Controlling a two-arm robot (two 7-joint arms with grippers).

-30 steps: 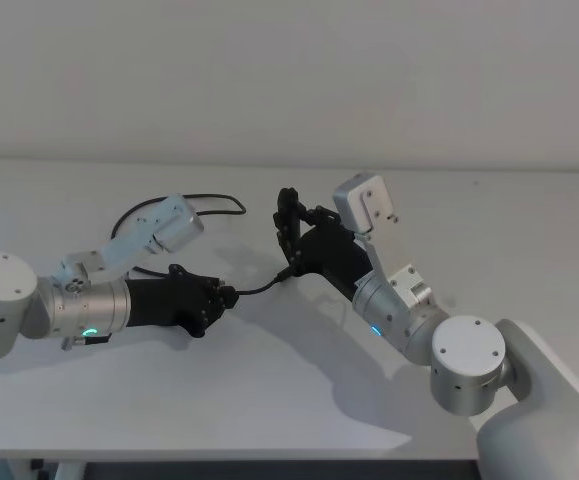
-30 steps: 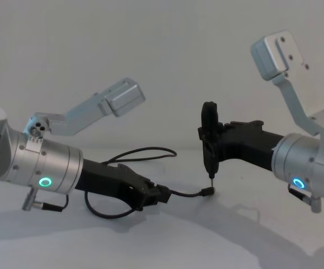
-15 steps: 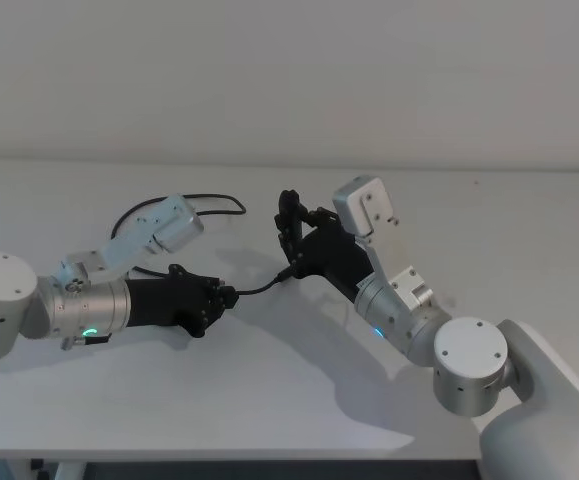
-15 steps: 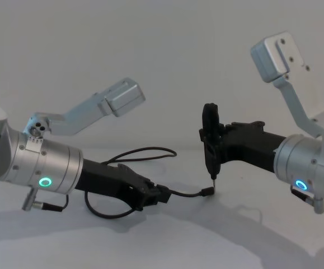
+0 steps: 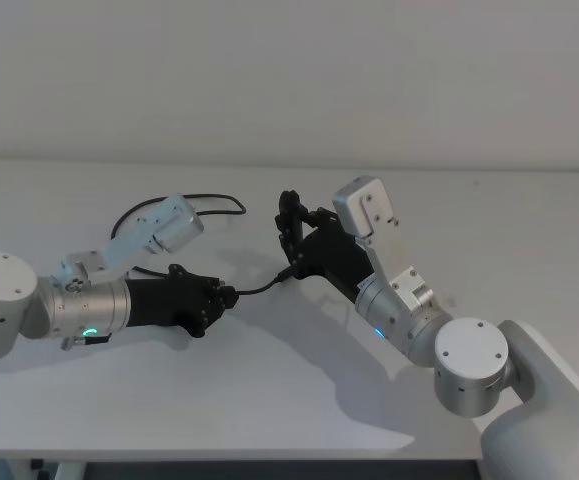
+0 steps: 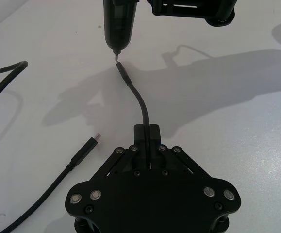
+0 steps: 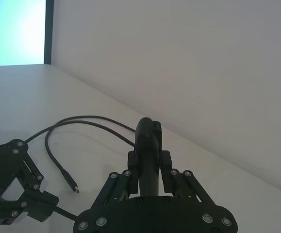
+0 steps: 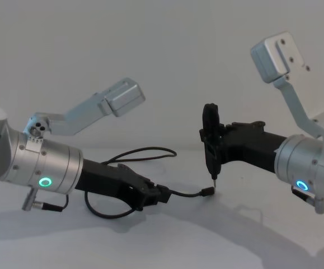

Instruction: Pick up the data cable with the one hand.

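Observation:
The data cable (image 5: 255, 289) is a thin black cord. My left gripper (image 5: 226, 296), black and blocky with a green ring light, is shut on it near one end. A short stretch of cable (image 6: 141, 104) sticks out past the fingers. Its small plug (image 8: 206, 191) lies just under the pin tip (image 8: 213, 180) of a black pen-like tool (image 7: 148, 138). My right gripper (image 5: 290, 236) is shut on that tool, which stands upright. The rest of the cable (image 8: 145, 151) loops back behind the left arm. Its other plug (image 6: 88, 147) rests on the table.
The white table (image 5: 269, 390) reaches back to a plain white wall. Both forearms lie low over the table and meet near its middle. The cable's loop (image 5: 214, 200) lies toward the back edge.
The right arm has shifted very slightly. The left gripper and the cable are where they were.

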